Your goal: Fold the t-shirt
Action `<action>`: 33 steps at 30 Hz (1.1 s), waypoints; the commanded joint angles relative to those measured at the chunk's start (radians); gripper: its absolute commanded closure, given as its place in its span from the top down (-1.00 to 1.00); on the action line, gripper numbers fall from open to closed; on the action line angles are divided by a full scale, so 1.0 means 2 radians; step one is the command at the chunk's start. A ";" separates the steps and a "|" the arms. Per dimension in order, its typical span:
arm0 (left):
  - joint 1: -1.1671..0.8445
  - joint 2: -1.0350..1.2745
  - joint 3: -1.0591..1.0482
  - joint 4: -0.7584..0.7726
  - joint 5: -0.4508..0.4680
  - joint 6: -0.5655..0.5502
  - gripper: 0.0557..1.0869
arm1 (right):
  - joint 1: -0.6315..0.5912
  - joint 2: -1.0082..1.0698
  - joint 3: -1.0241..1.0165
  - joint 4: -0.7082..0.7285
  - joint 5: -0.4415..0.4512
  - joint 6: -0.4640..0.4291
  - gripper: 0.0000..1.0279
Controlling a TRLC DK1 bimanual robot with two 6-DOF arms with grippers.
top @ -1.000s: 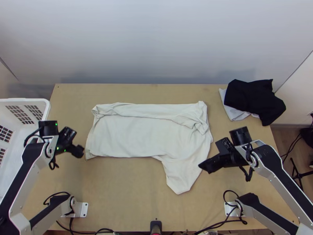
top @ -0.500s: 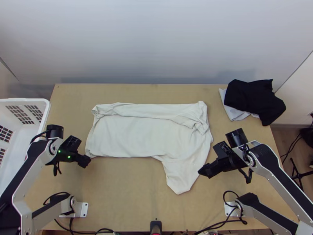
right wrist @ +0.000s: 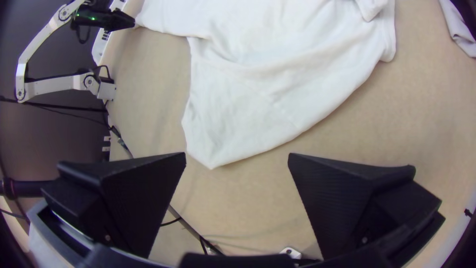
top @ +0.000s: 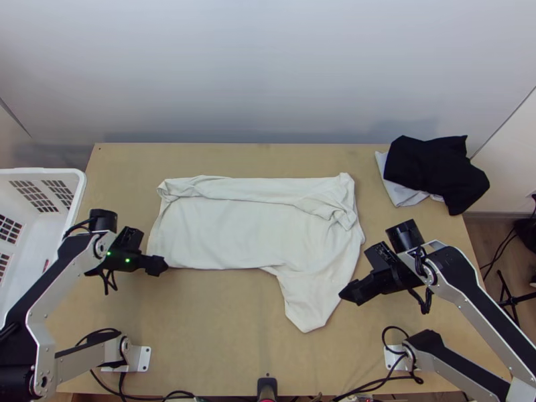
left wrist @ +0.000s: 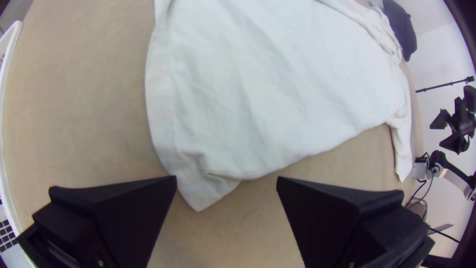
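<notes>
And you've open table on the near side of your left gripper, running across until the shirt's sleeve juts in, just beside your right gripper. Outward of your left, the basket blocks; beyond your right, bare wood, then black cloth.

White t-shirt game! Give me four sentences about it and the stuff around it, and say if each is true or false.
1. One flap of the white t-shirt points toward the table's near edge. True.
2. The right gripper is pinching the t-shirt. False: it is open and holds nothing.
3. The left gripper is open near a t-shirt corner. True.
4. The black cloth is inside the basket. False: it lies on a grey cloth.
</notes>
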 commanded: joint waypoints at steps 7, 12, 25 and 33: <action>-0.029 0.017 -0.023 0.056 0.004 -0.055 -0.94 | -0.004 -0.003 0.001 -0.001 0.001 -0.001 0.86; -0.029 0.003 -0.021 0.068 0.004 -0.058 -0.93 | -0.002 -0.002 -0.001 0.000 0.001 -0.002 0.86; -0.034 -0.012 0.029 0.052 -0.008 -0.057 -0.93 | 0.094 0.036 -0.001 -0.004 -0.054 0.013 0.86; -0.036 -0.014 0.041 0.052 -0.011 -0.061 -0.93 | 0.177 0.125 -0.011 0.013 0.014 -0.029 0.86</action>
